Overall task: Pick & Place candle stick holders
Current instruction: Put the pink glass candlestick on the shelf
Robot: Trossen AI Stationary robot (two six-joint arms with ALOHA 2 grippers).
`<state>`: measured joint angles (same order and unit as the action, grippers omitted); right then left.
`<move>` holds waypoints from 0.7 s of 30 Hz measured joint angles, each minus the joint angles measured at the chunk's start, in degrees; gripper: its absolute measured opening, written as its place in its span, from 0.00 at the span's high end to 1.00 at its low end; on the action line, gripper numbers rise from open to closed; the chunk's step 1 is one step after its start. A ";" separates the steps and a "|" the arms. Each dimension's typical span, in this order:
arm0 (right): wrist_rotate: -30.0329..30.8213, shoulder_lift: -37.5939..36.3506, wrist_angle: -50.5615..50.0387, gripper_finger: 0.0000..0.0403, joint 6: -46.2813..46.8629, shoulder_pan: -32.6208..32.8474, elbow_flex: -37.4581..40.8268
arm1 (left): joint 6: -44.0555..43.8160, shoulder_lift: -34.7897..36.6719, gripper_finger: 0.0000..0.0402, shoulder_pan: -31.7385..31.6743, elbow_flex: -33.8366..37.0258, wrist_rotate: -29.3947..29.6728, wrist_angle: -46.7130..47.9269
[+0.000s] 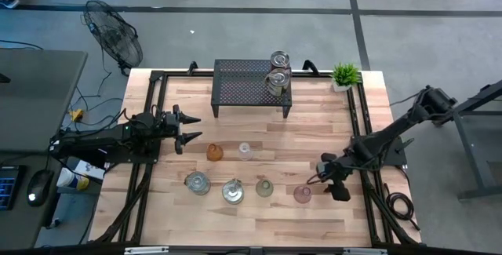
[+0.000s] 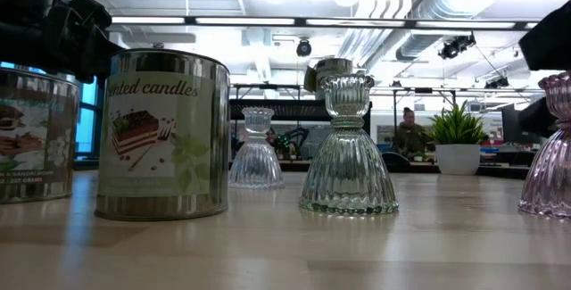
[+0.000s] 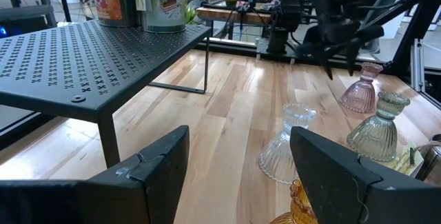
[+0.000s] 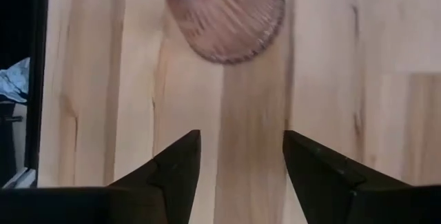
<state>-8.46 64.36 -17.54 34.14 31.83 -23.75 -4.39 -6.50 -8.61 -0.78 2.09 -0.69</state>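
From my remote station, I had the right pincer (image 1: 333,178) low over the bench (image 1: 314,137), its fingers apart and empty, with the pinkish holder (image 1: 303,194) standing just ahead of them and not yet between them. The left pincer (image 1: 188,127) waited on the far side of the bench, also spread and holding nothing, its tips pointed toward the amber holder (image 1: 215,152) and a small clear holder (image 1: 245,151) nearby. Along the front row stood two silvery tins (image 1: 197,182), the second (image 1: 232,191) beside the first, then a pale green holder (image 1: 264,187) next to the pink one. Two more tins (image 1: 278,76) already sat on the black perforated shelf (image 1: 243,86), near the potted plant (image 1: 344,74). My worry was the approach: the pink glass flares wide at its skirt and narrows at the neck, so fingers closing too low could slip off the ribbing or nudge it over, and a toppled holder could roll into the green one close beside it.
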 joint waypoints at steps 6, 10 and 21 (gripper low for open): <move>5.18 0.94 2.78 0.44 -2.98 2.56 0.33 | 0.01 0.00 0.38 0.01 0.00 0.00 0.00; 8.23 1.30 3.68 0.40 -4.59 4.46 0.33 | -0.01 0.00 0.38 -0.01 0.00 0.00 -0.01; 17.69 8.43 15.37 0.39 -10.01 9.91 0.33 | 0.00 -0.02 0.38 0.00 0.00 -0.02 0.00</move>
<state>9.23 72.79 -2.17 24.13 41.74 -23.42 -4.39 -6.52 -8.61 -0.78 2.07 -0.69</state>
